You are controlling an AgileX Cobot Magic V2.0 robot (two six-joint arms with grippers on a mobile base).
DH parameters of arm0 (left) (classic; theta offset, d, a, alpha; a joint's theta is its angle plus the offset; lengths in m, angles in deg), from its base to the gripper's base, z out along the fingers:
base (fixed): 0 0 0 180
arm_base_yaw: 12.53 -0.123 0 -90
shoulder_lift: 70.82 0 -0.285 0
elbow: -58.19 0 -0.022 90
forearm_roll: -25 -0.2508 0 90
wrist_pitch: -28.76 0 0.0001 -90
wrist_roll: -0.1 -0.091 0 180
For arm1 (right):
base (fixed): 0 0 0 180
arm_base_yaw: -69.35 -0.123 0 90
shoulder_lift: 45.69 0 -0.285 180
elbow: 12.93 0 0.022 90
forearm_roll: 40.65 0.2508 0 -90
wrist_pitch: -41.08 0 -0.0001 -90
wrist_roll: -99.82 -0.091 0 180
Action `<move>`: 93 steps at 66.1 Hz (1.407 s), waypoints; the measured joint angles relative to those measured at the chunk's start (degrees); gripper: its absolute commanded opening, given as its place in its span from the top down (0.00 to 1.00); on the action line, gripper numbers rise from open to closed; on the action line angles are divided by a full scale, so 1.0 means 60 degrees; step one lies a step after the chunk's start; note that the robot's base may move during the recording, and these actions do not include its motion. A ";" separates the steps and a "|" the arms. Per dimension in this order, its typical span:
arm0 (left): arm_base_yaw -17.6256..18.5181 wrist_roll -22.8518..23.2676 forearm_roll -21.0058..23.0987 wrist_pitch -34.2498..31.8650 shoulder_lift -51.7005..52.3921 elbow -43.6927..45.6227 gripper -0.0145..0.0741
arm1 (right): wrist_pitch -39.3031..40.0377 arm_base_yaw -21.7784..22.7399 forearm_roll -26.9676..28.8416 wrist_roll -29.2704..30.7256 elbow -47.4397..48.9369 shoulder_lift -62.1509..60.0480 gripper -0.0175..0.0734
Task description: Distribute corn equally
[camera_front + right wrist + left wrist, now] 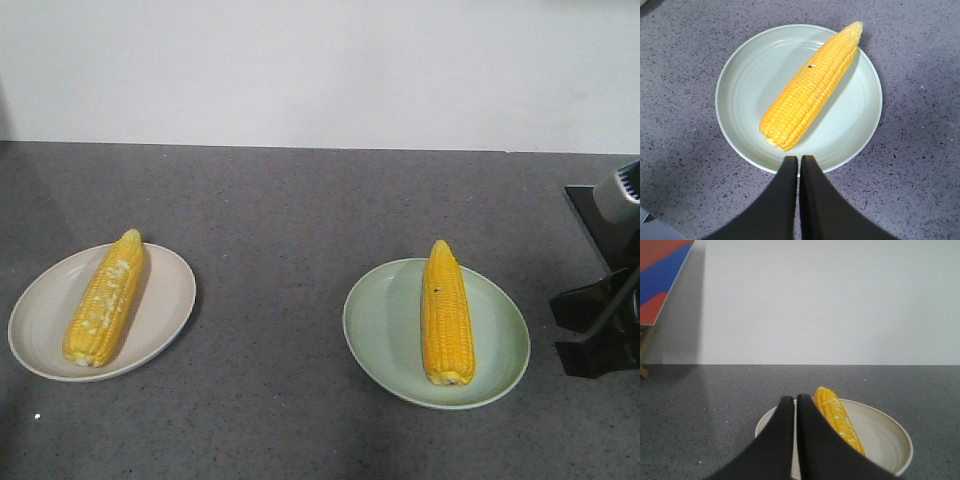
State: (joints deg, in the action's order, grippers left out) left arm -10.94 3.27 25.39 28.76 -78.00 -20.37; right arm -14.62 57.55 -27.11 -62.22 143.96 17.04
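I am observing two plates sitting well apart on the counter (pixel 300 220). The left plate (pixel 170 300) is carrying one corn cob (pixel 105 300), lying lengthwise, tip pointing toward the wall (pixel 320 70). The right plate (pixel 385 320) is carrying the other corn cob (pixel 446 312), lying likewise. The wall is running behind the counter's far edge.

Left gripper (pixel 795 399) fingers closed, empty; right gripper (pixel 799 159) same.
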 measured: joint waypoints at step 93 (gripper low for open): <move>0.0000 0.0000 0.0000 0.0000 0.0000 0.0000 0.84 | 0.8662 0.1922 -0.1728 -0.2850 -0.8633 -0.8791 0.82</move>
State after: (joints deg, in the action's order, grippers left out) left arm -10.94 3.27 25.39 28.76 -78.00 -20.37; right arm 37.35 69.08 -37.47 -79.32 92.17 -35.70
